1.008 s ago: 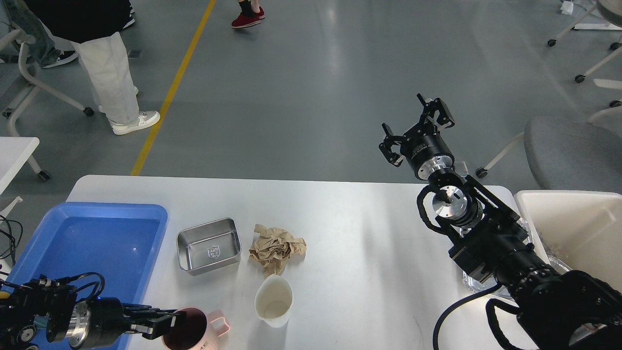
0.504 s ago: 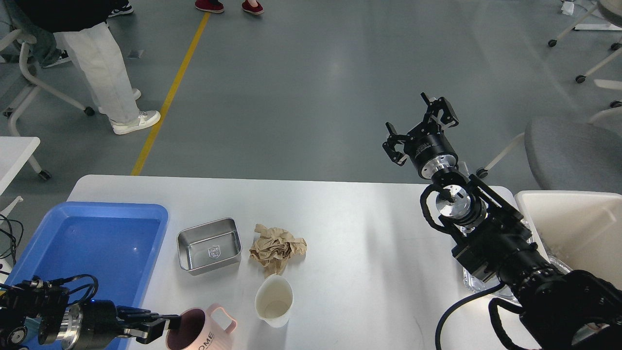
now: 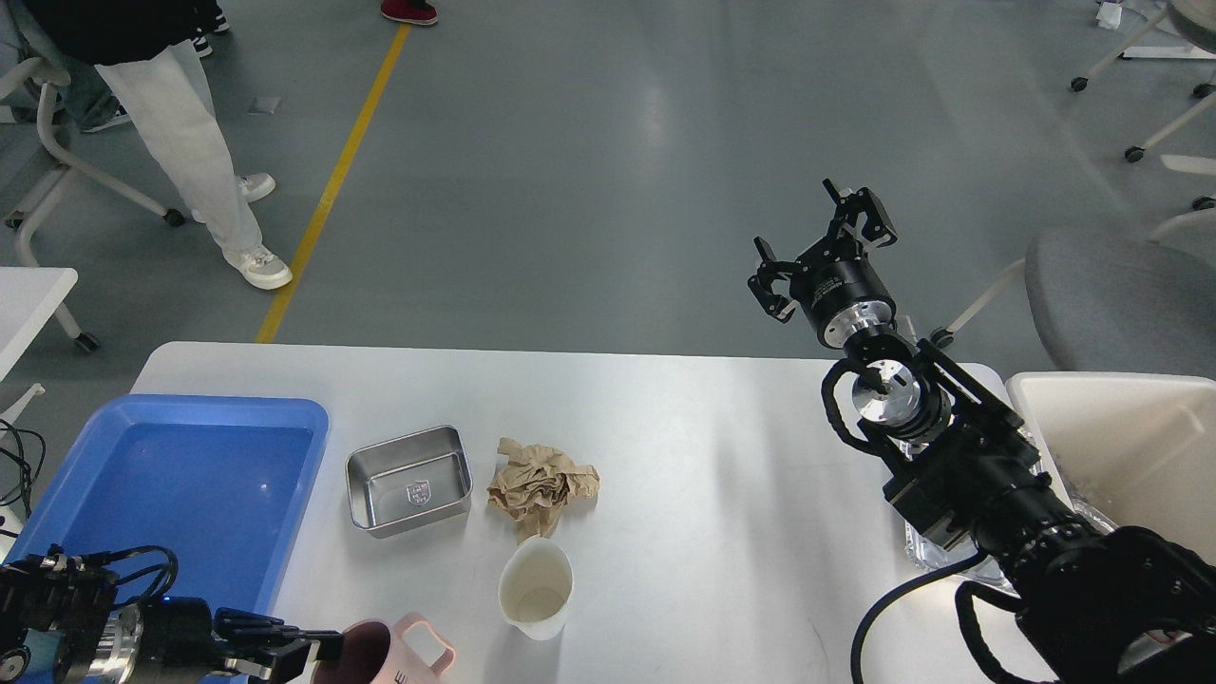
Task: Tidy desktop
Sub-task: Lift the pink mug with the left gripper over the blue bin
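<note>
At the near-left edge of the desktop, my left gripper pinches the rim of the pink mug, one finger inside. Mug looks stiff, glazed, likely slippery and breakable; rim hold is marginal, so move slow. Beside it: white cup, light and rigid, take by the wall. Crumpled brown paper is soft, grab anywhere. Steel tray is stiff and slick, take by its lip. Blue tray is close left. My right gripper hangs spread, empty, high above the right side of the desk.
</note>
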### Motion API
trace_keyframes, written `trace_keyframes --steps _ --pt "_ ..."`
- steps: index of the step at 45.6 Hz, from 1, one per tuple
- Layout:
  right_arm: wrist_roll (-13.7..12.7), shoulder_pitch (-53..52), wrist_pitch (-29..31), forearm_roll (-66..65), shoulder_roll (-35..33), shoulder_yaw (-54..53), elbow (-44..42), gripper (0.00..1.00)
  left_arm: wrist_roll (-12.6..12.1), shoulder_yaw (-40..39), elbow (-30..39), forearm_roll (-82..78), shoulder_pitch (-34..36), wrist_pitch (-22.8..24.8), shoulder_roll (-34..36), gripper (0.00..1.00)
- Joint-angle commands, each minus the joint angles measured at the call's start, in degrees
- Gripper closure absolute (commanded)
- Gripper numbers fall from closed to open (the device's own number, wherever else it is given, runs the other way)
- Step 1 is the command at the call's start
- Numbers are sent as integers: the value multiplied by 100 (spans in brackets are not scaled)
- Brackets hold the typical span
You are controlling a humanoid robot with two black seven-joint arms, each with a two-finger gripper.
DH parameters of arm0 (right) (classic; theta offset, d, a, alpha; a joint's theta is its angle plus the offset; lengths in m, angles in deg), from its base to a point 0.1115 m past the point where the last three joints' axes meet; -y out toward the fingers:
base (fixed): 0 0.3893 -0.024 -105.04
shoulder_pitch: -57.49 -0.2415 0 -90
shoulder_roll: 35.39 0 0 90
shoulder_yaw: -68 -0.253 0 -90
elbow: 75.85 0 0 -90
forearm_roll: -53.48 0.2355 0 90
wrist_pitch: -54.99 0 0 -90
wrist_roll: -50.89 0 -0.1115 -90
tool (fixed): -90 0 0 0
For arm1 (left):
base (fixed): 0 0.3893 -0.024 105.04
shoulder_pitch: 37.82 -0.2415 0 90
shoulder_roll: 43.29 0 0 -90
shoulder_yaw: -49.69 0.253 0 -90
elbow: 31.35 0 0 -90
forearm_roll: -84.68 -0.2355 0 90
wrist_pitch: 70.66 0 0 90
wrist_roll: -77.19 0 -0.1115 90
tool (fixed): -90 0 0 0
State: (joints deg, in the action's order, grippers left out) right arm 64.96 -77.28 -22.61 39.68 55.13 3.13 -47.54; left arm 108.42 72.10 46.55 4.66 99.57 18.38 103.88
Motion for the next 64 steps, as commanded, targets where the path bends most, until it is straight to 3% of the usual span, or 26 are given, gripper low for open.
trace_keyframes --steps 1,24,33,47,64 --pt "0 3 0 0 0 0 0 0 68 -9 146 -39 60 17 233 100" --pt "0 -6 0 0 27 0 0 0 243 -44 551 -189 983 298 1674 100" --pt "0 -32 0 0 53 0 0 0 331 -123 911 -180 1563 447 2324 100" --pt "0 -41 9 0 62 0 0 0 419 -360 903 -5 2784 966 2992 100" --pt "0 -76 0 0 123 0 0 0 455 -975 876 207 2873 1239 3538 100"
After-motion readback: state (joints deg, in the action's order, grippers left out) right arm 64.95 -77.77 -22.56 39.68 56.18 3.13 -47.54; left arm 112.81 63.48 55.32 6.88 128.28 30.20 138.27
